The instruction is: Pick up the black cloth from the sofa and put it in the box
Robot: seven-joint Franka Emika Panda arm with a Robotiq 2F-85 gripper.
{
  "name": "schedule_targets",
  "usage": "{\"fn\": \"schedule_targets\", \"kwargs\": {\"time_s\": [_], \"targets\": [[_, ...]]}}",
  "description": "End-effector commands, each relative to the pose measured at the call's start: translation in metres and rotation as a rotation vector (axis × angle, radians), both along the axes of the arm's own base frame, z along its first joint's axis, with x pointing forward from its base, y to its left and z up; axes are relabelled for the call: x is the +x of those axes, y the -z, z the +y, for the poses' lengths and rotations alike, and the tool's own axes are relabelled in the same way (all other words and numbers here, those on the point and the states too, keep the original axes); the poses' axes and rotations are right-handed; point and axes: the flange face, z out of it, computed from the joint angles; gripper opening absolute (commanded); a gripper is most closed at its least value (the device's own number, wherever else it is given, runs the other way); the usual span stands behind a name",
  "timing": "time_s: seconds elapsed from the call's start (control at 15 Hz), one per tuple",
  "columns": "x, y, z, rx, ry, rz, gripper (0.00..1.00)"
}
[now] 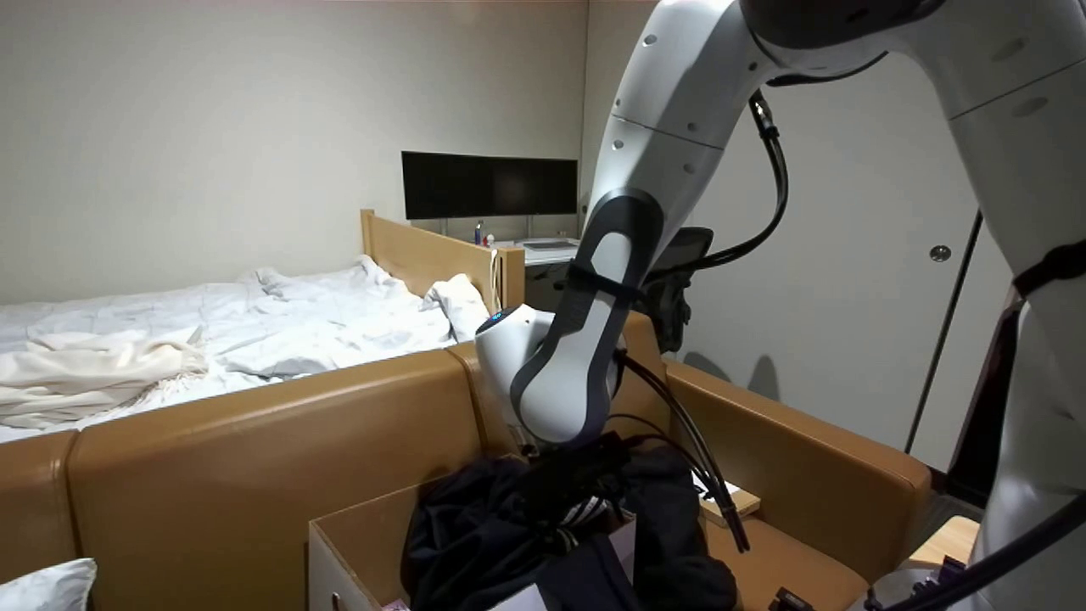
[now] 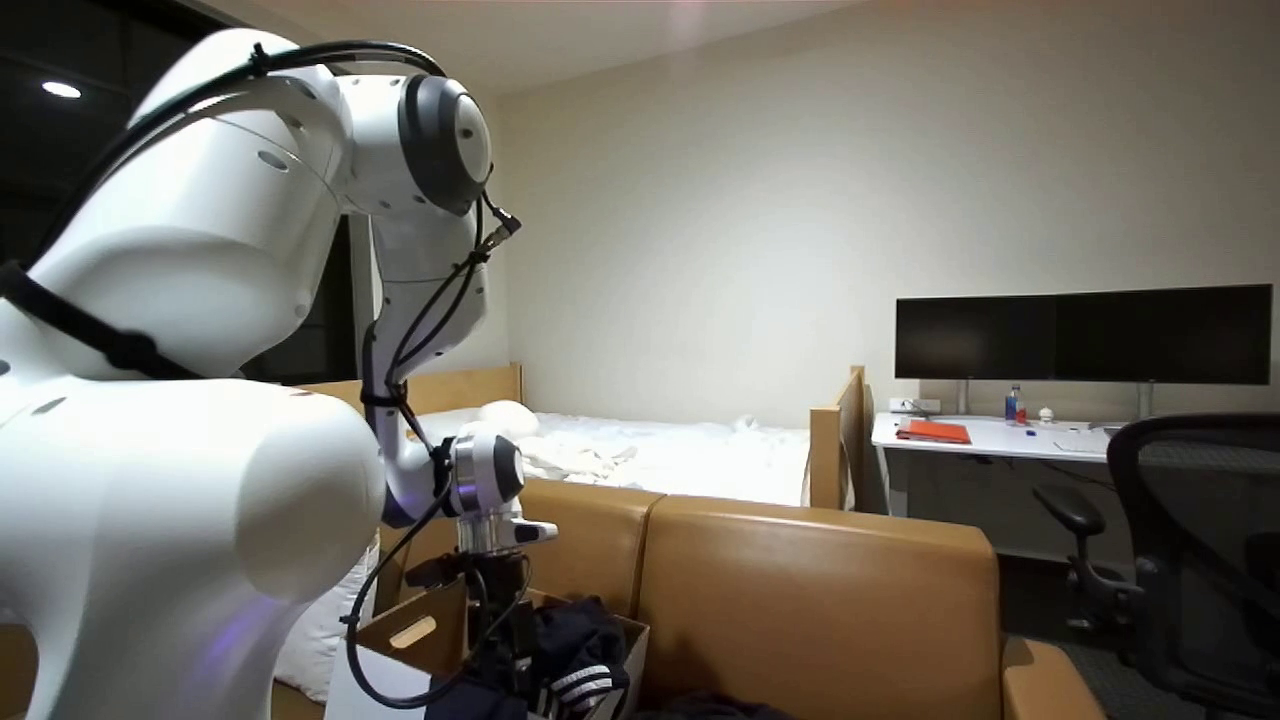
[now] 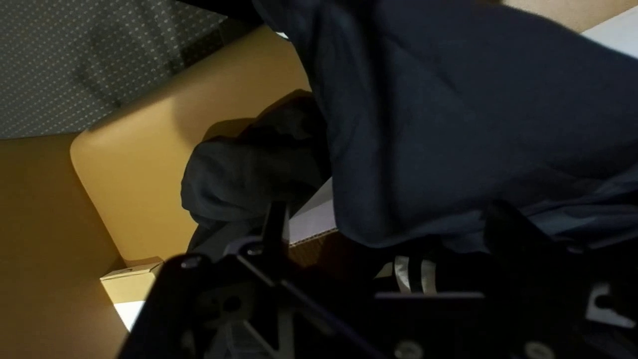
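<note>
Wrist view: fingers [image 3: 274, 227] wide apart; black cloth [image 3: 244, 174] bunches on the sofa [image 3: 144, 164] beside the box [image 3: 314, 222], perhaps joined to the dark folds [image 3: 463, 114] draping it, which rising fingers could snag and drag out.

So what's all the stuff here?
sofa: 1, tan, beside bed
box: 1, brown inside, by sofa
black cloth: 1, black, on sofa
clothes: unclear, navy, in and over box
carton: 1, tan, on sofa
pillow: at least 1, white, sofa
bed: 1, tan and white, behind sofa
blanket: 1, cream, on bed
desk: 1, white, beyond bed
monitors: 2, black, over desk
folder: 1, red, on desk
bottle: at least 1, blue, desk
chair: 1, black, by desk
robot arm: 1, white, above sofa
gripper: 1, black, open, at box
</note>
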Motion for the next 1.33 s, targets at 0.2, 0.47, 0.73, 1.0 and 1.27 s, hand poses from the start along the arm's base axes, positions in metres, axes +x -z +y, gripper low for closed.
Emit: {"fn": "schedule_targets", "kwargs": {"time_s": [0.2, 0.47, 0.73, 1.0, 1.27], "targets": [[-0.006, 0.002, -0.002, 0.001, 0.005, -0.006, 1.00], [-0.006, 0.006, -0.002, -0.003, 0.008, -0.003, 1.00], [-0.008, 0.010, 0.000, -0.006, 0.006, 0.001, 0.74], [-0.009, 0.011, 0.005, -0.008, 0.001, -0.002, 0.47], [-0.008, 0.010, 0.010, -0.008, -0.004, -0.007, 0.21]]}}
